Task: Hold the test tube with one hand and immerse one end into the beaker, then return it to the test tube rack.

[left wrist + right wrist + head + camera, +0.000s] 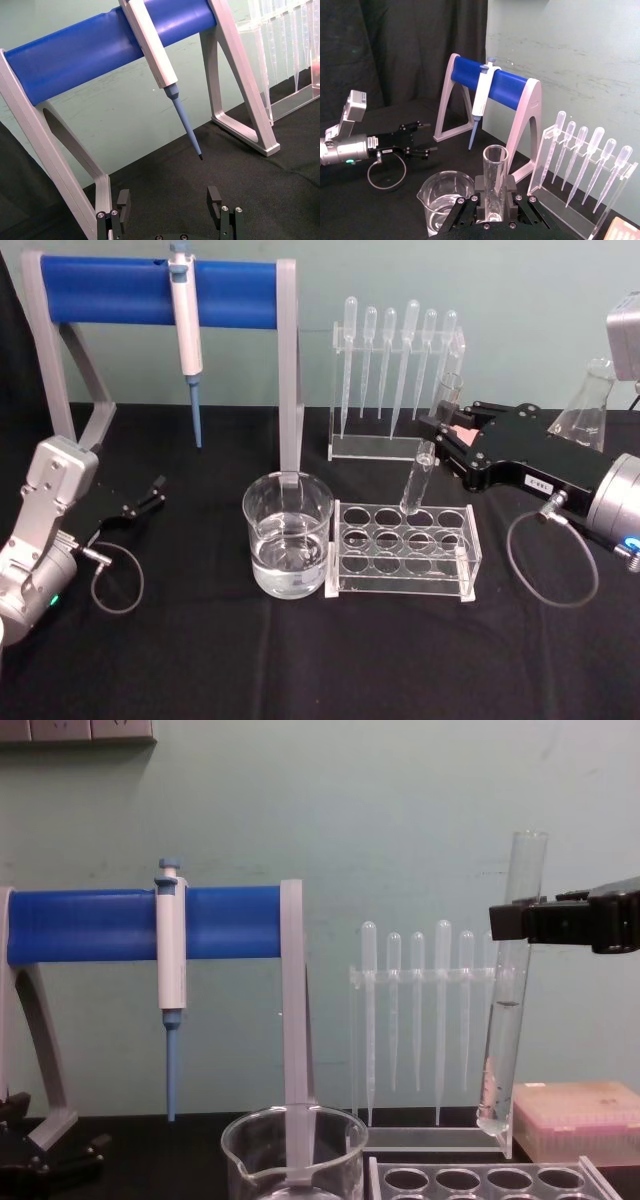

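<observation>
My right gripper is shut on the test tube, gripping it near its open top. In the chest view the test tube hangs almost upright from the right gripper, its rounded end just above the back row of the clear tube rack. The beaker, part full of clear liquid, stands to the left of the rack, apart from the tube. The right wrist view shows the test tube between the fingers, with the beaker to the left. My left gripper rests open at the left.
A blue-barred stand with a hanging pipettor is at the back left. Behind the tube rack is a clear holder with several plastic pipettes. A glass flask stands at the far right, and a pink box by the rack.
</observation>
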